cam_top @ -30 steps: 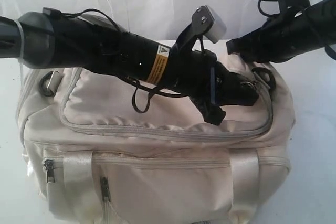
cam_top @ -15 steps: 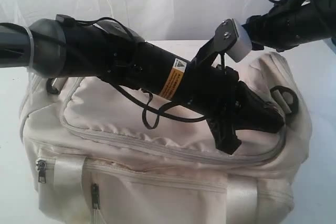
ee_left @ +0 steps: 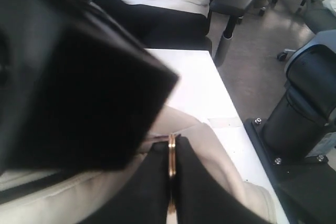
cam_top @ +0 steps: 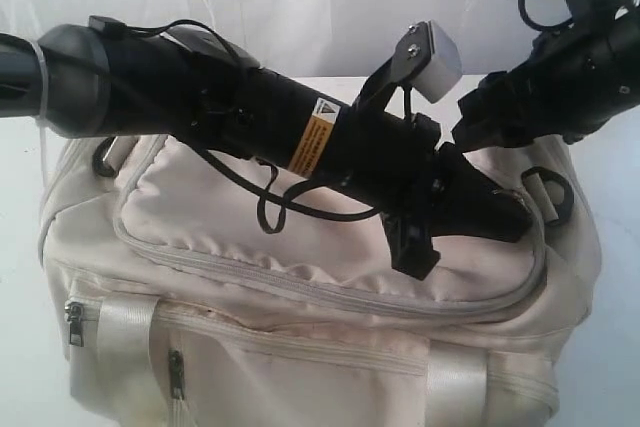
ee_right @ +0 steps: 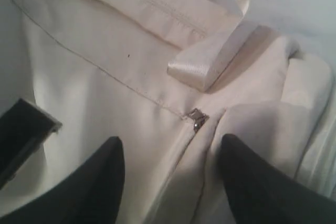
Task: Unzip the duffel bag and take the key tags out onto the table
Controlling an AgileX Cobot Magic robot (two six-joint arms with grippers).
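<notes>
The cream-white duffel bag point(cam_top: 300, 277) fills the exterior view, all its zips closed. My left arm lies across its top, and the left gripper point(cam_top: 513, 219) is at the right end of the top zipper point(cam_top: 300, 287). In the left wrist view that gripper point(ee_left: 170, 137) is shut, its tips pinching a small piece at the bag's seam that looks like the zipper pull. The right gripper point(ee_right: 170, 148) is open above the bag's end, a small metal zip slider point(ee_right: 197, 120) just ahead of its fingers. The key tags are hidden.
A shiny webbing handle point(ee_right: 210, 61) lies beyond the slider. A black D-ring point(cam_top: 553, 192) hangs at the bag's right end, and two front zip pulls point(cam_top: 73, 319) sit at the lower left. The white table point(ee_left: 199, 87) continues past the bag; beyond its edge stand chairs and a robot base point(ee_left: 304, 108).
The left gripper moved right and down along the bag's top, and the bag shifted right and tilted with it. The right arm lifted away, then came back down near the bag's right end.
</notes>
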